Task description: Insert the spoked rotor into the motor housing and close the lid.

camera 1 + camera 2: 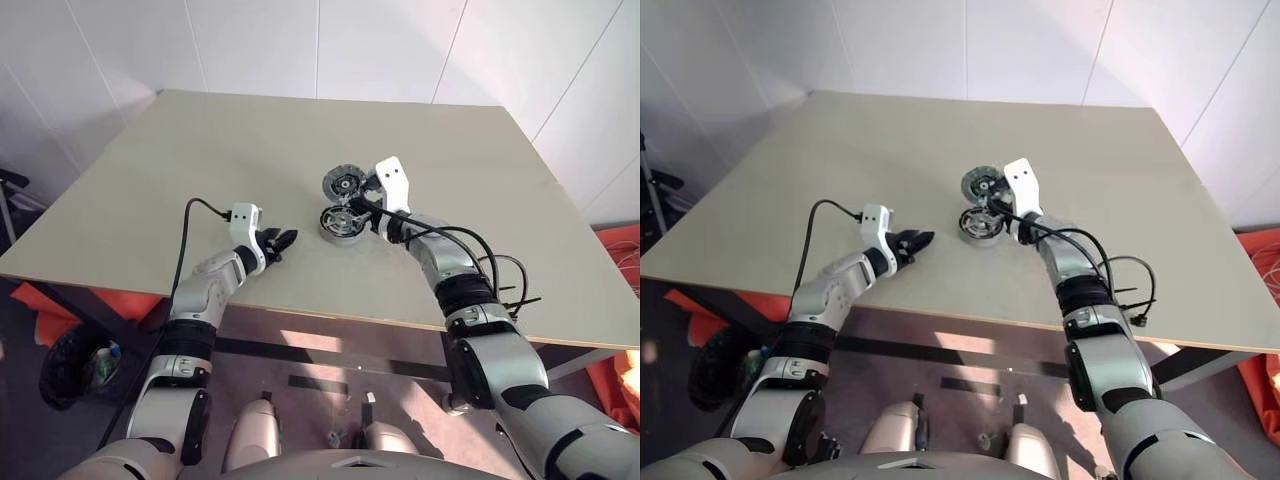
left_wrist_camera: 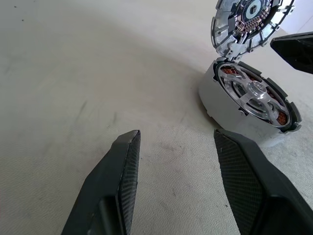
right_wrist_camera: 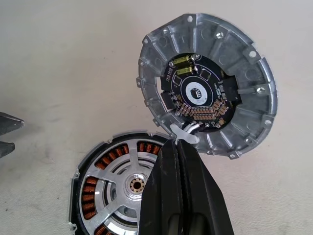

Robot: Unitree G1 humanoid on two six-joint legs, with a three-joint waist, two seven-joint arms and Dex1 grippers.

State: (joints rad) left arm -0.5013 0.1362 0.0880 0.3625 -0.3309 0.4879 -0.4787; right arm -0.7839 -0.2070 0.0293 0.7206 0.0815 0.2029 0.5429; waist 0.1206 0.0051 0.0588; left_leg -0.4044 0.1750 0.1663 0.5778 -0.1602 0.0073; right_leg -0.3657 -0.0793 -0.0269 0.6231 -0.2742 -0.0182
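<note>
Your left gripper (image 1: 283, 241) hovers low over the pale beige table (image 1: 200, 170), well to the left of the motor, its two black fingers parted about halfway with nothing between them. Keep it there, or bring it in to steady the base before you press anything shut.

Further right stands the motor housing (image 3: 115, 188), a round shallow cup with a silvery-grey wall and a ring of coppery windings. The spoked rotor (image 2: 254, 95), a flat wheel with black rim and silvery spokes and hub, already sits seated in it, so closing is the step in hand. The lid (image 3: 208, 85), a grey round finned metal disc with a dark circuit board at its centre, stands tilted up behind the housing, joined to it by short white wires at its lower edge.

Your right gripper (image 3: 178, 144) reaches in from the right with its fingers pressed tight together, tips at that wire junction; from here I cannot tell whether they touch it. Push on the lid's metal face rather than the wires or board, tip it forward gently, and let it settle square on the housing.
</note>
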